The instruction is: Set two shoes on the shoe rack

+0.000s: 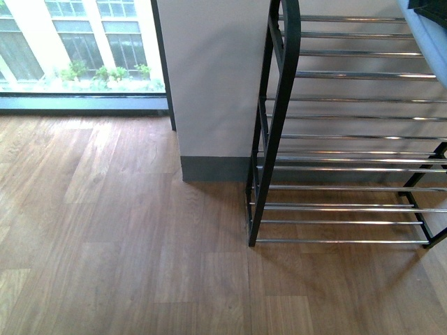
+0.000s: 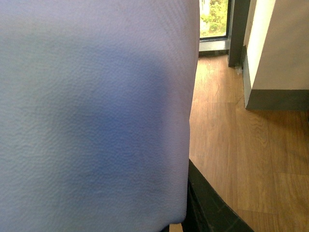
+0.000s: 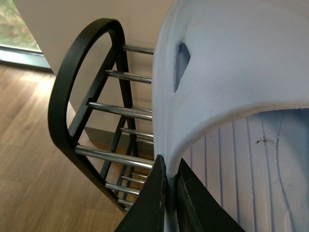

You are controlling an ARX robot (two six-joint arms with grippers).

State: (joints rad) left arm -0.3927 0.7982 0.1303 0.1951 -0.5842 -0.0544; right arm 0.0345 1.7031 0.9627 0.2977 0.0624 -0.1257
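The right gripper [image 3: 166, 193] is closed on the edge of a pale blue-white rubber slide [image 3: 231, 72], its two black fingers [image 3: 149, 203] pinching the strap's rim between them. In the right wrist view the slide hangs just beside the rounded top corner of the tall shoe rack with a black metal frame and thin chrome rods [image 3: 72, 116], over its upper rods. In the front view a strip of the same pale blue slide [image 1: 427, 35] shows at the top right edge, above the rack's upper tiers; the rack [image 1: 279, 105] stands on the brown wooden floor [image 1: 105, 244] against a grey-white wall pillar [image 1: 213, 77].

The left wrist view is almost filled by a second pale blue-white rubber slide [image 2: 91, 116], very close to the lens. A black part of the left gripper [image 2: 207, 203] shows beside it, and that gripper is closed.
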